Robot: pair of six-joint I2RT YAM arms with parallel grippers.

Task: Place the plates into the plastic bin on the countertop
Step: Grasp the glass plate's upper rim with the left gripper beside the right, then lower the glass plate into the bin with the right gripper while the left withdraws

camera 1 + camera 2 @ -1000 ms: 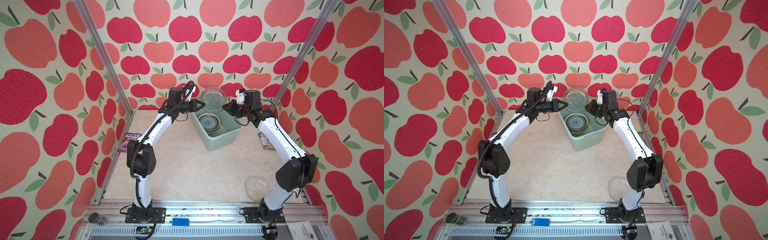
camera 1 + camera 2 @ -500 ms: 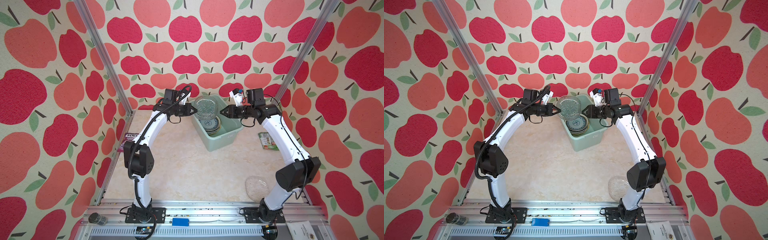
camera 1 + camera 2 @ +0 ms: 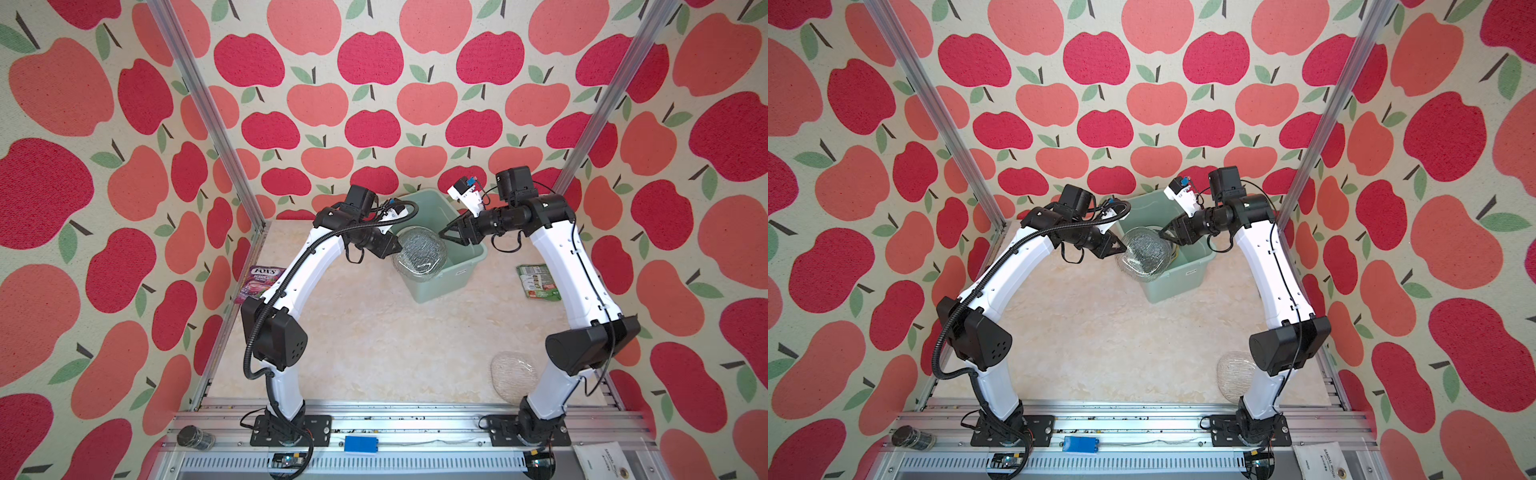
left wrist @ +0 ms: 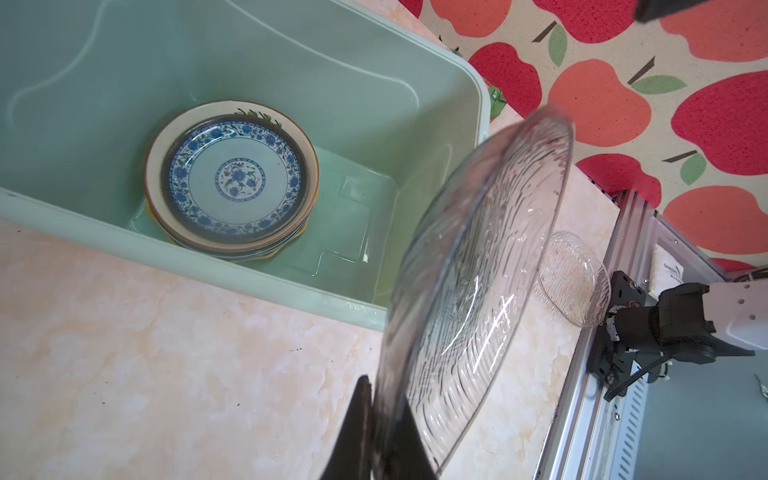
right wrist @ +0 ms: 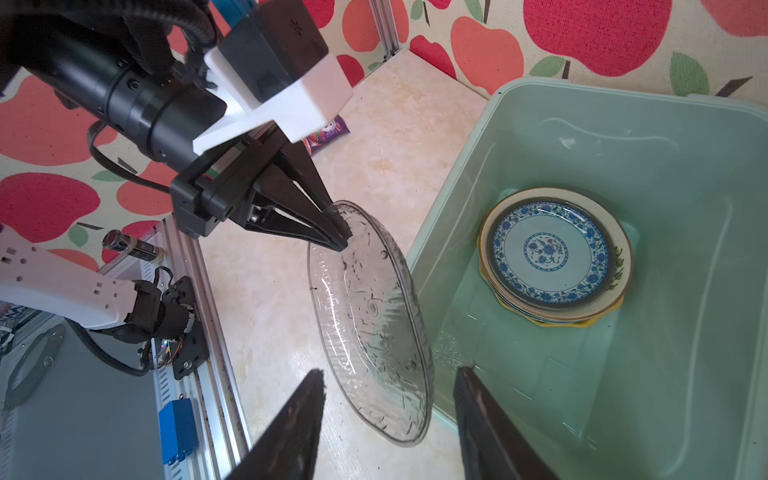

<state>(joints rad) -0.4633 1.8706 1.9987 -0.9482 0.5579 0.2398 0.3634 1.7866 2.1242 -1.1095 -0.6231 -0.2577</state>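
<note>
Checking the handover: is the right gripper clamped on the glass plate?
No, the right gripper stands part open short of the glass plate; the left gripper pinches it.

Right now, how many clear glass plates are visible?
2. One clear glass plate is pinched by the left gripper beside the mint-green plastic bin; a second glass plate lies on the cream countertop by the right arm. The bin's stack may hide more.

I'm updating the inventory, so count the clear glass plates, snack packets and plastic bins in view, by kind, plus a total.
Clear glass plates: 2 (held glass plate, loose glass plate)
Snack packets: 2 (purple packet, green packet)
Plastic bin: 1
Total: 5
</note>
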